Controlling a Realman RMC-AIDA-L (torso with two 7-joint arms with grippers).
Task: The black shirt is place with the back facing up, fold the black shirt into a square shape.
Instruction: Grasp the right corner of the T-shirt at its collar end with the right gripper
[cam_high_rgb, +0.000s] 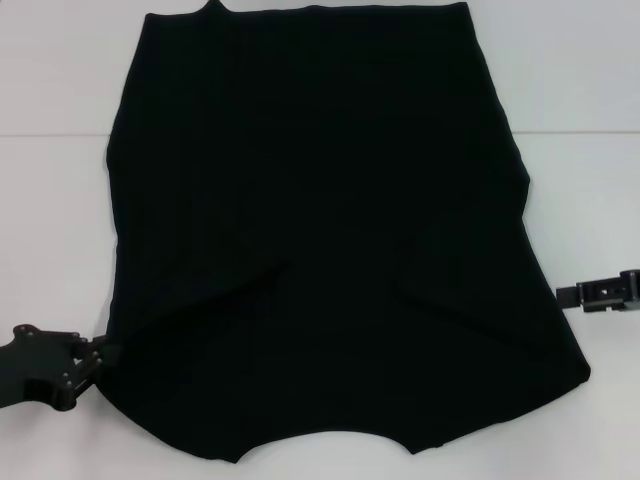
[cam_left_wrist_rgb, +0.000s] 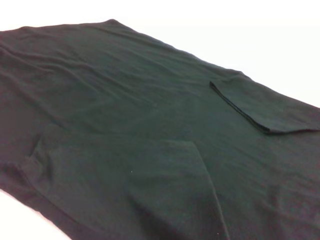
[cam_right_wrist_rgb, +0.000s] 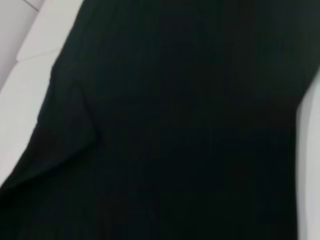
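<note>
Left claw (cam_high_rgb: 98, 352) at near-left shirt edge, contact unclear. Black shirt (cam_high_rgb: 330, 250) spread flat mid-tabletop (cam_high_rgb: 585, 190), sleeves folded inward, soft matte fabric, curved near hem. Right claw (cam_high_rgb: 600, 293) outside right edge, state unclear. Bare white margins both sides.

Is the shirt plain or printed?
Plain solid black shirt, no print; head view shows it best.

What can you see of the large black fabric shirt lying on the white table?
The plain black soft fabric shirt lies flat on the white table, sleeves folded inward over the body, as the left wrist view shows. Its curved neckline is at the near edge, with light creases above it. The left gripper is at its near left edge; contact is unclear.
</note>
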